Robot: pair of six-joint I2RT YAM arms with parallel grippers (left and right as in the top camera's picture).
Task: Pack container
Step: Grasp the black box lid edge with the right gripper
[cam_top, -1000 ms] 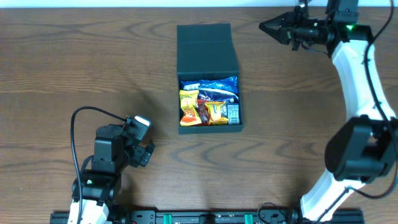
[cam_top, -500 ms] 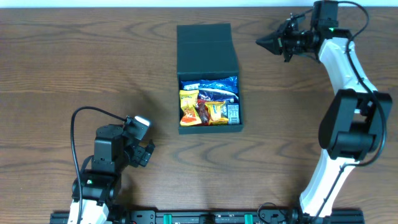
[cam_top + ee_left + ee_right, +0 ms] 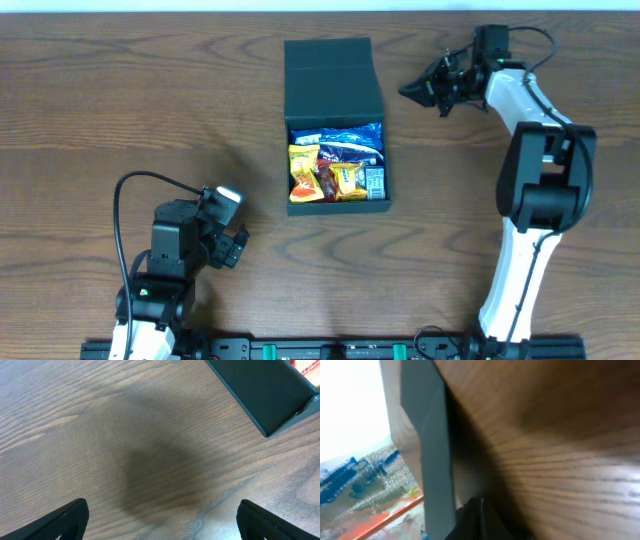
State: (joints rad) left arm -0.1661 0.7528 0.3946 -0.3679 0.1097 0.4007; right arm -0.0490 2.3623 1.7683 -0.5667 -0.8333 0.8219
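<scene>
Wood tabletop (image 3: 100, 100): container (image 3: 333, 80) open, snacks (image 3: 335, 165) inside. Left fingers (image 3: 65, 517) spread, empty. Right fingers (image 3: 412, 89) clenched, seemingly just beside the lid.

The overhead camera looks straight down from well above on the brown wood-grain table (image 3: 120, 100). The dark teal-black square cardboard container (image 3: 333, 75) lies just toward 12 o'clock from centre. The left wrist camera sits low, facing forward and down over bare wood, with the container's corner at 2 to 3 o'clock. The right wrist camera, rolled sideways, is close to the container's wall at 9 o'clock. All three views share the container and the table.
</scene>
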